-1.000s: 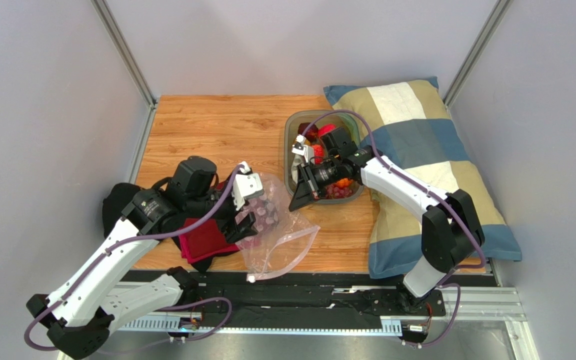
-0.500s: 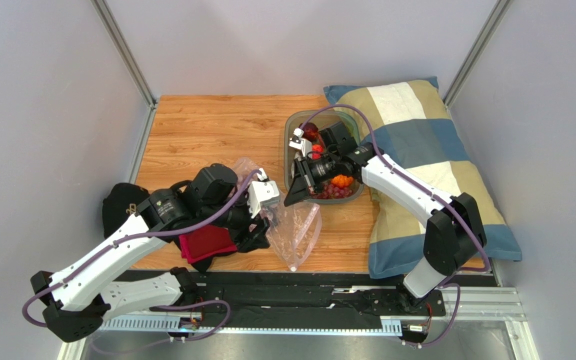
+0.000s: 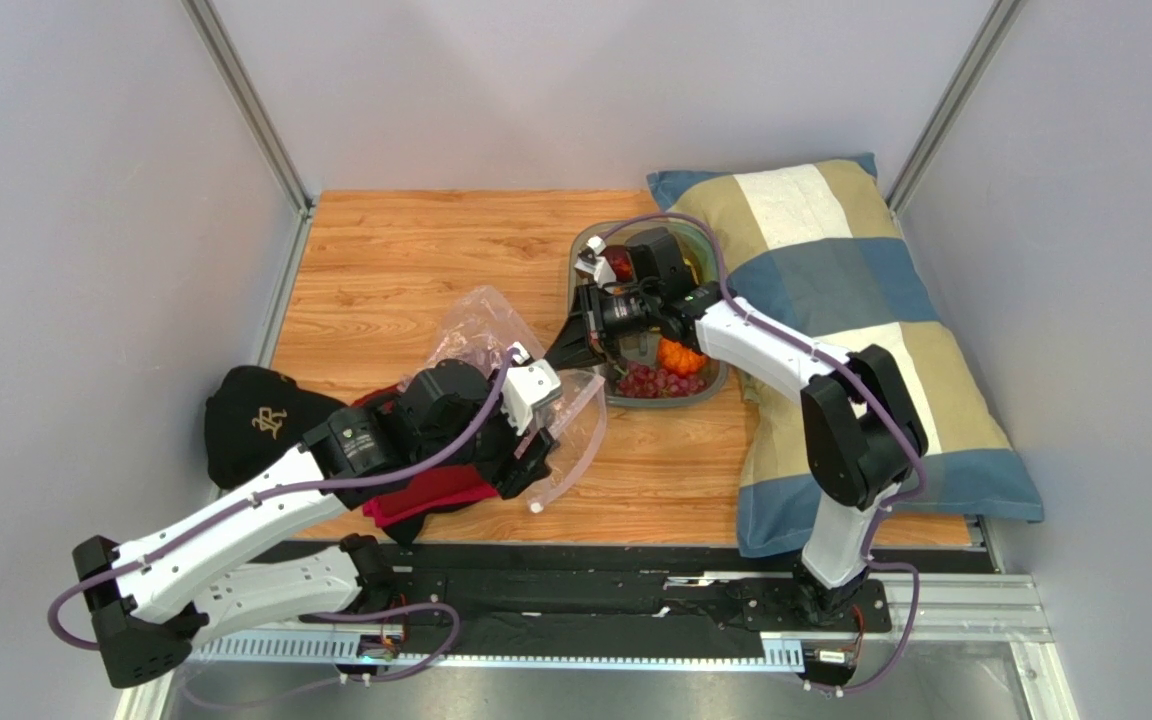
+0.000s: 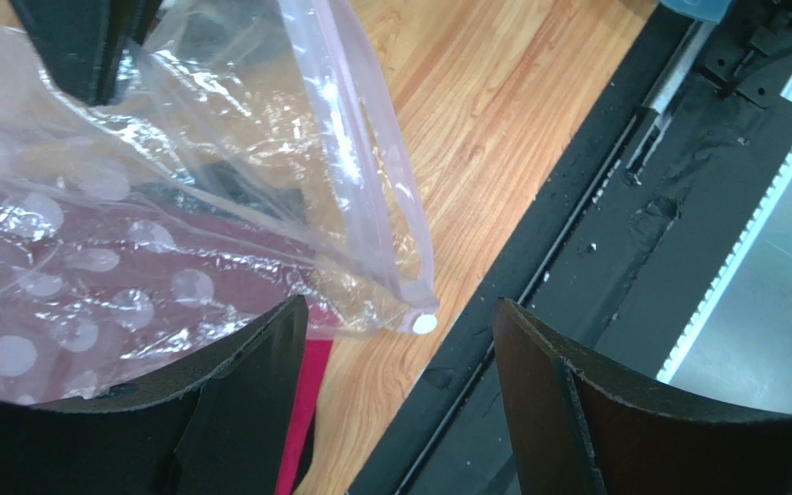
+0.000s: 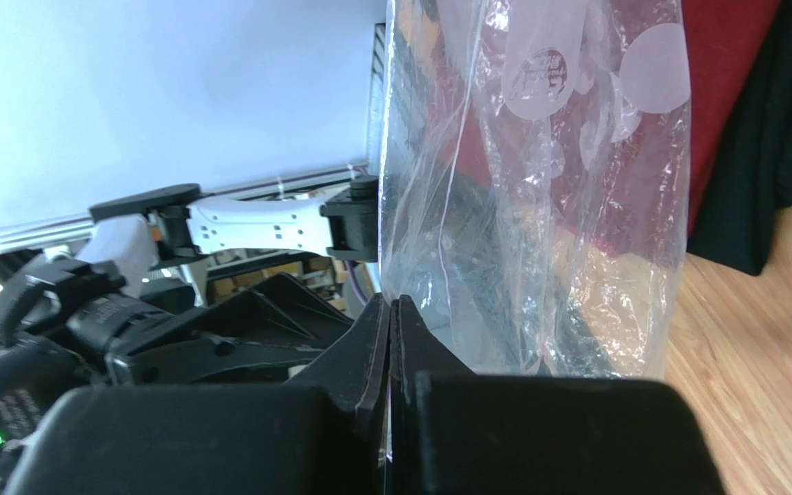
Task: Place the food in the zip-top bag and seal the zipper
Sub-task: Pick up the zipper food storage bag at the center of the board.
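Tub [image 3: 687, 399] of grapes [image 3: 654, 383], pumpkin [image 3: 678, 357], zip-top bag [image 3: 585, 425] in right tool [image 5: 391, 309]

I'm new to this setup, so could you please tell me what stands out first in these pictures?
The crinkly clear zip-top bag hangs over the table's near middle, its film pinched in the shut right gripper, while the left gripper is open around one corner. Just right of it, a clear tub holds the toy food, beside a blue-and-yellow pillow.
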You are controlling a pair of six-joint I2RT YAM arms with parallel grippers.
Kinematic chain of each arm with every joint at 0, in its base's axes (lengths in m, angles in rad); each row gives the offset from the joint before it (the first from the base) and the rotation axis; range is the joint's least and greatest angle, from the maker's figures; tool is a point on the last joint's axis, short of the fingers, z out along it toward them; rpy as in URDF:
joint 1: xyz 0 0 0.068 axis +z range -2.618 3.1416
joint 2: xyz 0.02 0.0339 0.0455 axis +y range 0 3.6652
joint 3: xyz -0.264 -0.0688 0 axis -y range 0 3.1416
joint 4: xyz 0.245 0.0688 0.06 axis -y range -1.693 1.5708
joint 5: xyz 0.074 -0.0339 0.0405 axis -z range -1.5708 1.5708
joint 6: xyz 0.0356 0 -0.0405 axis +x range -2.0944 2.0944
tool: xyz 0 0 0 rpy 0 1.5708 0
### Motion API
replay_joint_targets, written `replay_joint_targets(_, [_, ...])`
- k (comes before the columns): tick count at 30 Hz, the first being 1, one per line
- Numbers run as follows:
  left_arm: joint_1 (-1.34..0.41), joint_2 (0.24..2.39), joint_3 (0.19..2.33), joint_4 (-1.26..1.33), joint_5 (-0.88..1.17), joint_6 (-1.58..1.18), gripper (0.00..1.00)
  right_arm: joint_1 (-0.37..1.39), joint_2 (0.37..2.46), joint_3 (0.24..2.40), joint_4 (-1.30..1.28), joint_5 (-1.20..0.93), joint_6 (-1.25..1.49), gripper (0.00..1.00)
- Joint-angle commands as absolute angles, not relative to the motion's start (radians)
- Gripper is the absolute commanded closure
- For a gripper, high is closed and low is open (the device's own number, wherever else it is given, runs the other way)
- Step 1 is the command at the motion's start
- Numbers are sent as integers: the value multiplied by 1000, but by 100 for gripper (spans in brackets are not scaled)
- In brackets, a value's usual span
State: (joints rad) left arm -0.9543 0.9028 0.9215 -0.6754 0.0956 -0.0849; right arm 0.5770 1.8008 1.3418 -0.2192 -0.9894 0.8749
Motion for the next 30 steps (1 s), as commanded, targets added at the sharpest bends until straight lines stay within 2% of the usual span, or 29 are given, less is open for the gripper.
replay_joint_targets(1, [-969, 916, 890, -539, 17, -133, 24, 568, 1830, 1381, -16, -1038, 1071, 100])
replay_joint_targets(7, [-969, 991, 862, -474, -124, -149, 28, 566, 1838, 1373, 32, -1045, 1104, 100])
replay_joint_targets(9, [-969, 1017, 859, -462, -167, -141, 35, 565, 1839, 1371, 32, -1046, 1104, 100])
replay_joint_targets(10, [-969, 1023, 861, -460, -172, -141, 39, 566, 1841, 1373, 34, -1048, 1101, 100])
replay_joint_targets(11, [-969, 1032, 865, -466, -170, -141, 52, 566, 1842, 1373, 32, -1048, 1100, 100])
replay_joint_targets(16, [-969, 1022, 887, -471, -169, -173, 85, 561, 1847, 1393, 15, -1040, 1075, 100])
replay_joint_targets(17, [-959, 1029, 899, -477, -175, -181, 99, 561, 1853, 1410, 11, -1039, 1068, 100])
replay_joint_targets(18, [-948, 1035, 908, -482, -164, -195, 100, 561, 1858, 1419, 6, -1039, 1059, 100])
replay_joint_targets(21, [-844, 1072, 956, -530, -75, -274, 100, 551, 1887, 1518, -133, -1040, 965, 71])
replay_joint_targets(22, [-812, 1103, 972, -543, -54, -317, 100, 532, 1894, 1552, -182, -1031, 915, 50])
replay_joint_targets(25, [-704, 1159, 1035, -566, 58, -373, 100, 459, 1917, 1704, -354, -964, 732, 28])
replay_joint_targets(28, [-649, 1201, 1106, -565, 106, -393, 100, 370, 1898, 1767, -417, -885, 620, 16])
replay_joint_targets(30, [-629, 1216, 1161, -554, 110, -394, 100, 328, 1884, 1795, -483, -842, 523, 16])
